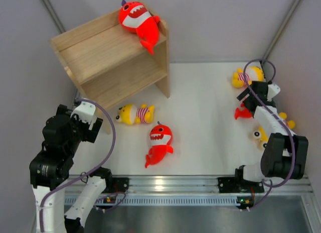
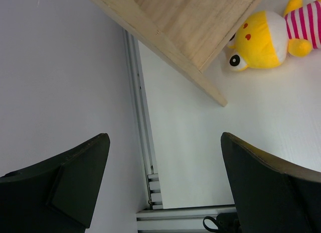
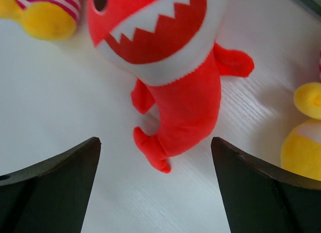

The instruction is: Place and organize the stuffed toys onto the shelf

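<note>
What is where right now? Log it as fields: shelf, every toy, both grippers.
shelf: light wood, far left
shelf-top shark: on shelf's top board
centre shark: on table
right shark: on table, right side
near doll: on table beside shelf
far-right doll: on table
hidden doll: partly hidden, right edge
left gripper: open, empty, by shelf corner
right gripper: open, above right shark

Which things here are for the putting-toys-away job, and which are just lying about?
For the job: shelf; top-shelf shark; middle shark; right-side shark; doll by shelf; far-right doll; near-right doll.
Just lying about: metal rail; purple cable.
</note>
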### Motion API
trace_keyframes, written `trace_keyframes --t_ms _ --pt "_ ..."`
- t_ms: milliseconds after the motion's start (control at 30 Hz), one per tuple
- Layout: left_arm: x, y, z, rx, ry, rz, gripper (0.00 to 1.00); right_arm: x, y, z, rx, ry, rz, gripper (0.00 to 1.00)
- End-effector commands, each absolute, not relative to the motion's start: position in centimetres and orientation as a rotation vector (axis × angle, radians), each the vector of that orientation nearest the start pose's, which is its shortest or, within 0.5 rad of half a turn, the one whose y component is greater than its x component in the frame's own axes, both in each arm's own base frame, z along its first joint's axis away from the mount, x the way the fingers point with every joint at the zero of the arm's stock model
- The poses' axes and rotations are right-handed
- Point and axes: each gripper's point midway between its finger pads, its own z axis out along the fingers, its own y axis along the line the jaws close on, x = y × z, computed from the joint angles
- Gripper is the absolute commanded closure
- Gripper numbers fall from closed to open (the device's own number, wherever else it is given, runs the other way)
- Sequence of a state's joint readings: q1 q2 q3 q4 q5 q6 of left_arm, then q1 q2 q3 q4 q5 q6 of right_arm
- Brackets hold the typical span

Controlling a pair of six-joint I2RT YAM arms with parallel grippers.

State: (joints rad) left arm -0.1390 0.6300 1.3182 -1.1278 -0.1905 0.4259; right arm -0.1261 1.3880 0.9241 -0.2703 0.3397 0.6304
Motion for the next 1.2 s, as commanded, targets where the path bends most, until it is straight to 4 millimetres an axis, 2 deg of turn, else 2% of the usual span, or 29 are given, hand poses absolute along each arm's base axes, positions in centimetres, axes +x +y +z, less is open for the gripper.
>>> trace_keyframes --t_ms 0,67,133,167,200,233,267,333,367,433,467,500,533,600,633,700,733,800,867,900,933,967,1000,1033,1067,1100,1133,1167 --pt "16.5 2.5 33.7 0.473 1.949 0.367 0.01 38.0 -9.8 11.8 1.116 1.923 -0.139 0.09" --pt "16.4 2.4 33.7 0.476 1.950 0.364 0.01 37.8 -10.1 9.6 1.182 1.949 -0.135 0.08" --pt "16.4 2.3 33.6 0.481 1.950 0.358 0.01 37.9 -10.4 8.5 1.203 1.959 -0.150 0.08" --pt "16.4 2.3 33.6 0.483 1.951 0.357 0.01 38.1 -10.3 7.1 1.206 1.996 -0.152 0.09" --pt "16.5 2.3 33.6 0.482 1.950 0.357 0.01 38.8 -10.4 7.1 1.200 2.004 -0.147 0.09" --pt "16.4 2.3 33.7 0.481 1.950 0.359 0.01 38.7 -10.4 6.3 1.201 2.041 -0.161 0.09" --pt "16.4 2.3 33.8 0.479 1.946 0.360 0.01 38.8 -10.1 4.7 1.208 2.097 -0.158 0.10" --pt "16.4 2.4 33.9 0.477 1.946 0.363 0.01 39.3 -10.1 3.9 1.217 2.128 -0.147 0.20" --pt "16.4 2.4 33.8 0.478 1.949 0.363 0.01 39.1 -9.8 3.0 1.222 2.155 -0.140 0.31" --pt "16.3 2.4 34.0 0.477 1.946 0.361 0.01 38.9 -9.5 2.5 1.232 2.161 -0.114 0.52" --pt "16.3 2.3 34.0 0.480 1.947 0.358 0.01 39.4 -9.5 3.2 1.217 2.130 -0.084 0.65" --pt "16.4 2.3 34.1 0.483 1.945 0.359 0.01 38.9 -9.5 3.0 1.211 2.130 -0.091 0.88" --pt "16.4 2.3 34.1 0.484 1.946 0.358 0.01 38.8 -9.5 3.5 1.198 2.123 -0.091 0.92" --pt "16.5 2.3 34.0 0.485 1.949 0.358 0.01 39.3 -9.7 6.3 1.148 2.073 -0.073 0.97" --pt "16.5 2.3 34.0 0.484 1.951 0.357 0.01 39.4 -9.8 8.6 1.109 2.036 -0.063 0.99" --pt "16.5 2.2 34.1 0.485 1.947 0.357 0.01 39.5 -9.9 11.9 1.067 1.990 -0.063 1.00" --pt "16.5 2.2 34.0 0.488 1.950 0.354 0.01 39.3 -10.0 15.3 1.038 1.914 -0.057 1.00" --pt "16.5 2.2 34.1 0.487 1.945 0.352 0.01 39.2 -10.0 19.8 0.963 1.841 -0.067 1.00" --pt "16.5 2.2 34.2 0.486 1.945 0.354 0.01 38.6 -9.5 26.4 0.880 1.715 -0.081 1.00" --pt "16.6 2.2 34.2 0.489 1.945 0.353 0.01 38.2 -8.4 28.2 0.812 1.714 -0.103 1.00" --pt "16.6 2.1 34.3 0.487 1.942 0.351 0.01 37.8 -8.3 30.5 0.792 1.668 -0.131 1.00" --pt "16.6 2.1 34.4 0.490 1.941 0.348 0.01 37.4 -7.6 34.8 0.752 1.592 -0.115 1.00" --pt "16.6 2.0 34.7 0.490 1.936 0.342 0.01 37.0 -7.2 36.6 0.702 1.585 -0.137 1.00" --pt "16.6 1.9 34.9 0.487 1.929 0.337 0.01 37.2 -4.1 40.8 0.622 1.538 -0.064 1.00" --pt "16.7 1.9 35.1 0.489 1.928 0.336 0.01 37.3 -2.6 42.7 0.577 1.531 -0.033 1.00" --pt "16.6 1.8 35.6 0.487 1.916 0.330 0.01 37.3 0.3 44.5 0.490 1.535 0.020 1.00" --pt "16.6 1.7 35.8 0.491 1.910 0.325 0.01 38.2 2.3 44.8 0.431 1.571 0.049 1.00" --pt "16.5 1.6 36.6 0.493 1.894 0.320 0.01 37.6 4.1 49.4 0.389 1.500 0.119 1.00"
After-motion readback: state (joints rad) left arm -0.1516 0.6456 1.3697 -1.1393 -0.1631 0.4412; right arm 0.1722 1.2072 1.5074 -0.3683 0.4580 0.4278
